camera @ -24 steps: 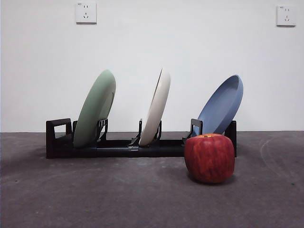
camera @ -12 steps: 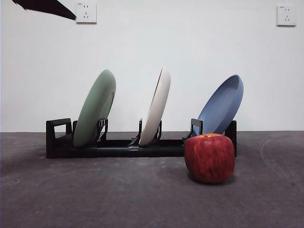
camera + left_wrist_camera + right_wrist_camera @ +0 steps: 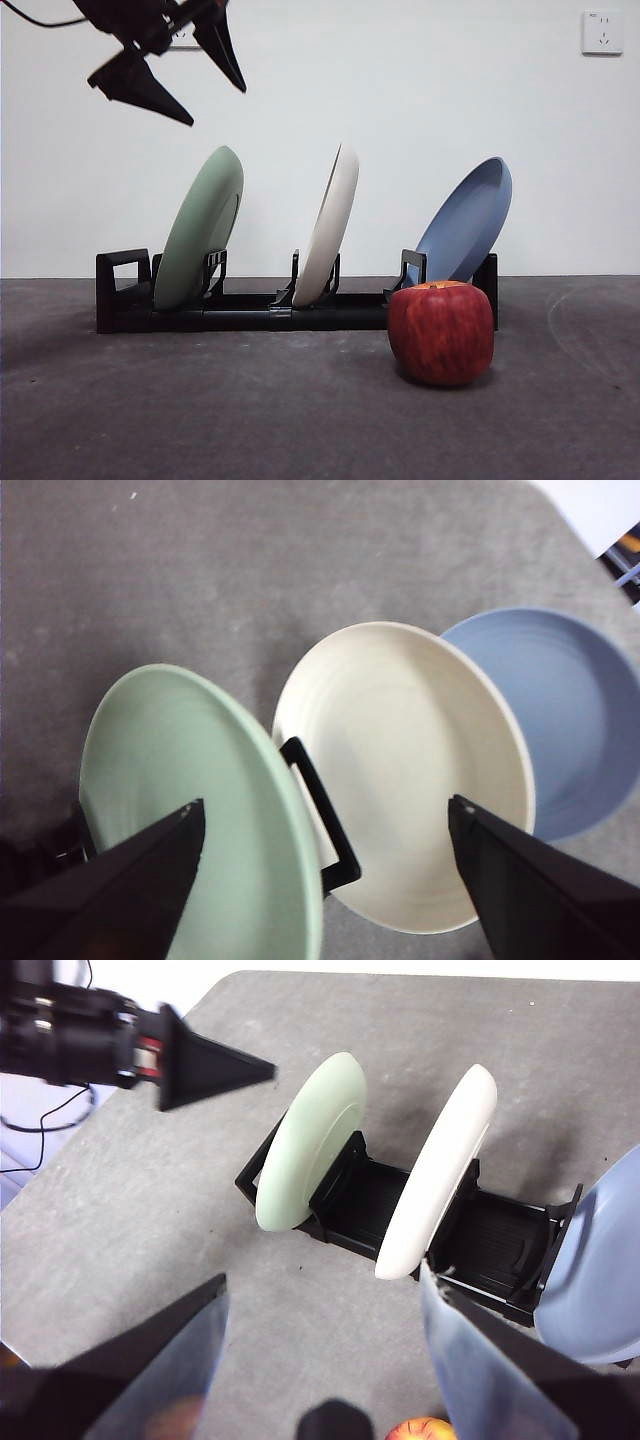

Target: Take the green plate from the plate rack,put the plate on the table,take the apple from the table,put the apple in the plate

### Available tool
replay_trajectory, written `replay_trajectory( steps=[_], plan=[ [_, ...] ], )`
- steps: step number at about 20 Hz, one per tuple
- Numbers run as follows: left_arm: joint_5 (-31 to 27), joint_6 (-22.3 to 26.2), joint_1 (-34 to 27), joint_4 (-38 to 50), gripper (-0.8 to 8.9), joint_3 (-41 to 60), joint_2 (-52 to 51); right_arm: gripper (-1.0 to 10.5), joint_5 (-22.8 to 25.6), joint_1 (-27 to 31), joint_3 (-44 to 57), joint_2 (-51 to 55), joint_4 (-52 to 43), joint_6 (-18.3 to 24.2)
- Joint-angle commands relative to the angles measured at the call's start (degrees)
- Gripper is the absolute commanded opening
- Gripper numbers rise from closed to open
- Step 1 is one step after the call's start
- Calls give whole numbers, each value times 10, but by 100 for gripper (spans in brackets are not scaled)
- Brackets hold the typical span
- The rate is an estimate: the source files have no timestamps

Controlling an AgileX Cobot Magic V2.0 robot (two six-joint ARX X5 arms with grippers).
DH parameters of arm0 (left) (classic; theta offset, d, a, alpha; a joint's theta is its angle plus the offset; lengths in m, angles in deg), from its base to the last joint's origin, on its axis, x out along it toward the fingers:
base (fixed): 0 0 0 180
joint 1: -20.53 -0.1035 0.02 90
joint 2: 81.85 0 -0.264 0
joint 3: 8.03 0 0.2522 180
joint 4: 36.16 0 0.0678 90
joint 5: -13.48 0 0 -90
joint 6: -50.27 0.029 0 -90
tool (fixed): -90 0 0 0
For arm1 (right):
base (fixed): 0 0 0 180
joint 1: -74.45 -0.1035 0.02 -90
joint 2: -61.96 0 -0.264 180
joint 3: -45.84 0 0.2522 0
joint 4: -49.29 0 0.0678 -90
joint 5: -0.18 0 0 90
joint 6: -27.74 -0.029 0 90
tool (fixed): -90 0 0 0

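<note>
2 grippers, both spread and empty: left gripper point(image 3: 205, 98) above the green plate point(image 3: 200, 228); right gripper point(image 3: 322, 1290) waits. Plate leans in rack point(image 3: 122, 295) near the table's point(image 3: 250, 410) far edge, 3 plates total. Apple point(image 3: 441, 332) on table, before rack's end.

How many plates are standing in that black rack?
3, all leaning in the plate rack: the green plate at the loop end, a cream-white plate in the middle, a blue plate behind the apple. None seems hidden.
</note>
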Motion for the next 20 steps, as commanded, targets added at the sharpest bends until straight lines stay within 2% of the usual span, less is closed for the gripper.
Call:
replay_trajectory(
  steps=[1, 12, 14, 15, 18, 20],
  plan=[
    [-8, 5, 3, -2, 405, -2, 19, 319, 1, -1, -3, -1, -2, 6],
    [-10, 8, 14, -20, 389, -2, 54, 316, 9, -1, -3, -1, -3, 8],
    [-10, 9, 14, -21, 247, -2, 54, 316, 9, -1, -3, -1, -3, 8],
    [-9, 13, 14, -21, 212, -2, 54, 316, 9, -1, -3, -1, -2, 8],
    [-10, 20, 14, -26, 209, -2, 54, 316, 9, -1, -3, -1, 0, 8],
    [-10, 21, 14, -28, 88, -2, 54, 316, 9, -1, -3, -1, 0, 8]
  ],
)
